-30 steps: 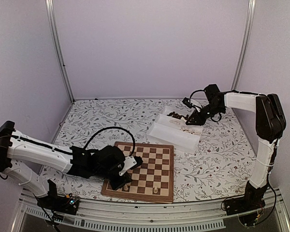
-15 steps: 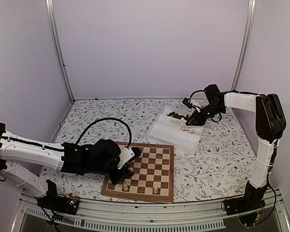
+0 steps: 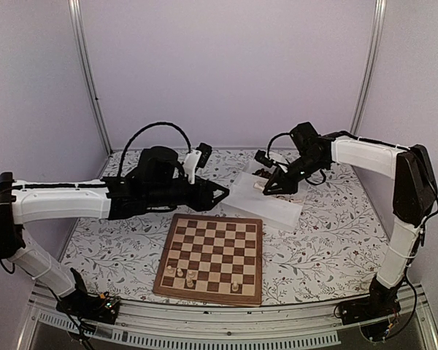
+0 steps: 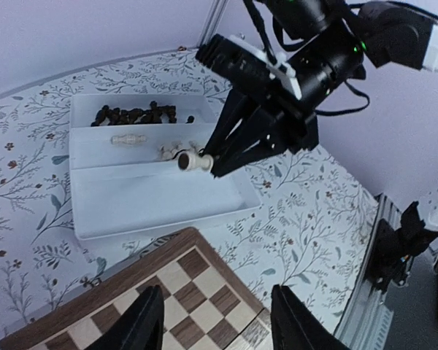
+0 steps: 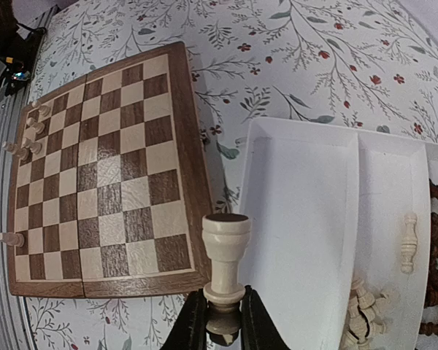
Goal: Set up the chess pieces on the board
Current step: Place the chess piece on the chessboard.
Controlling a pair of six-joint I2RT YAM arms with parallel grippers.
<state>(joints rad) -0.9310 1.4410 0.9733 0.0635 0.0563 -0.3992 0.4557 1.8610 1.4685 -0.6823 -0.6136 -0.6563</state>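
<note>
Floral-patterned table (image 3: 336, 240), board (image 3: 213, 255) near front edge, white tray (image 3: 274, 210) behind it

The board (image 3: 217, 241) lies on the table (image 3: 328, 240), close to its near edge and about midway across. Along the board's near edge stand a small cluster of pieces (image 3: 180, 273) by the left corner and 1 lone piece (image 3: 236, 286) further right. The tray (image 3: 281, 210) lies behind and right of the board, just beside its far right corner. A heap of pieces (image 4: 135, 114) lies in the tray's far section, with a few more (image 4: 171, 151) in the section before it. The right gripper (image 3: 269, 187) hangs above the tray with 1 held piece (image 5: 225, 255) between its fingers. The left gripper (image 3: 220, 194) hangs behind the board, left of the tray.
</note>
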